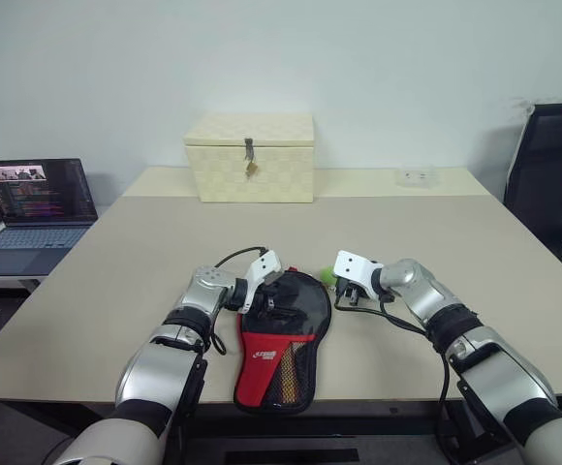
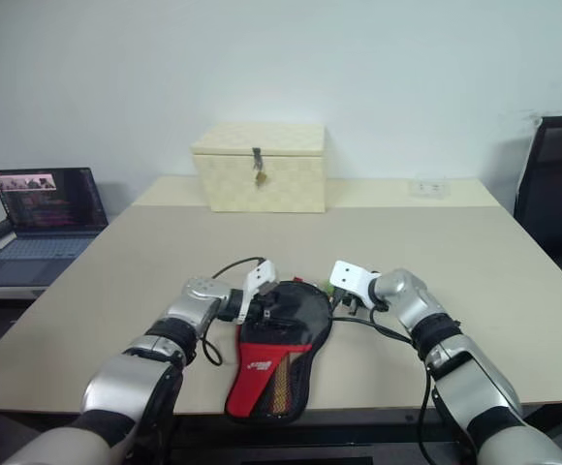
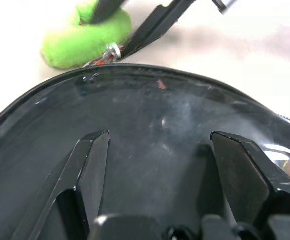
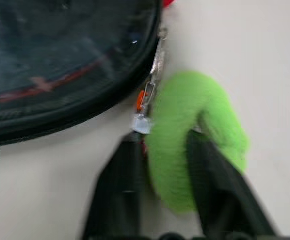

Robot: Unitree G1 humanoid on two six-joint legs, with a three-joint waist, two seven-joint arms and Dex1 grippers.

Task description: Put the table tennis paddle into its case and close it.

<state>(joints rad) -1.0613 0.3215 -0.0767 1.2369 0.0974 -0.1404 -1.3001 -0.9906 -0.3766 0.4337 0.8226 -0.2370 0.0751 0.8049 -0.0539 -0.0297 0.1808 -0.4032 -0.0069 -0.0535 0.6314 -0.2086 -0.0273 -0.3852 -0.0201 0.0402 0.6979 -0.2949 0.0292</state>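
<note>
A: Where is the case (image 1: 283, 354)?

B: Flat on the beige table (image 1: 436, 252) near its near edge, between the two arms. Its round black end points away from the robot; the red panel with the white logo and the mesh pocket lie toward the near edge.

A: And the table tennis paddle?

B: I cannot make it out apart from the case; the round end looks dark and glossy in the left wrist view.

A: The left gripper (image 3: 157, 150)?

B: Its fingers (image 3: 92, 160) stand well apart, resting over the case's round black end from the left, closed on nothing.

A: The right gripper (image 4: 167, 165)?

B: Just right of the case's round end, its two fingers pinched on a fuzzy green tag (image 4: 195, 130), which hangs by a small metal clip on the case's zip edge.

A: Anything else?

B: A cream woven box (image 1: 250, 157) with a latch at the far side, a laptop (image 1: 31, 215) on a side table to the left, and a black chair (image 1: 552, 184) at the right.
</note>
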